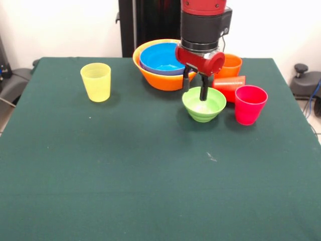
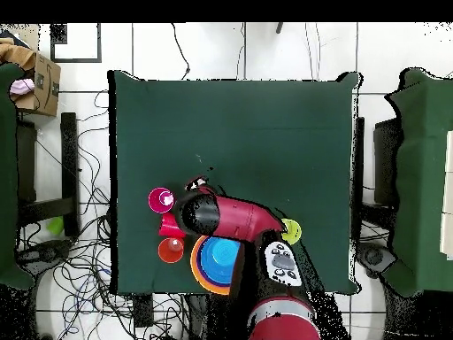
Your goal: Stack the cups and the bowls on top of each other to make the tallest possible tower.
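Green-clothed table (image 1: 125, 175), white wall (image 1: 65, 25)

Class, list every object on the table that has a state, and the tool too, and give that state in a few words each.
Yellow cup: upright, standing alone.
Magenta-pink cup: upright.
Red cup: lying on its side.
Orange cup: upright.
Green bowl: upright, the tool's fingers at its far rim.
Blue bowl: nested in the yellow-orange bowl.
Tool: open, one finger inside the green bowl, one outside.
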{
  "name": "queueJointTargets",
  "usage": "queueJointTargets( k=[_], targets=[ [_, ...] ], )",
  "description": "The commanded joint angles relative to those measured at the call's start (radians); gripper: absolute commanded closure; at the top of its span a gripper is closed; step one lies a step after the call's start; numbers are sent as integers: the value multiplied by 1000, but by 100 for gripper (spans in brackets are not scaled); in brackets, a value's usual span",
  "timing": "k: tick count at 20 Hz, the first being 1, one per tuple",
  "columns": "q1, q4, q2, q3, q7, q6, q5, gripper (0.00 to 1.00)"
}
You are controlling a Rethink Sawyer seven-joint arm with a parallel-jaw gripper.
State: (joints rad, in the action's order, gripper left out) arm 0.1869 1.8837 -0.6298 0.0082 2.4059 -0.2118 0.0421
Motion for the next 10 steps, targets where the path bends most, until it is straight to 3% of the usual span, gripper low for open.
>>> queueJointTargets(
  k=[1, 10],
  targets=[
    [-6, 6, 80, 67, -39, -60, -89, 0],
    [-11, -40, 154, 32, -21, -27, -129, 0]
  ],
)
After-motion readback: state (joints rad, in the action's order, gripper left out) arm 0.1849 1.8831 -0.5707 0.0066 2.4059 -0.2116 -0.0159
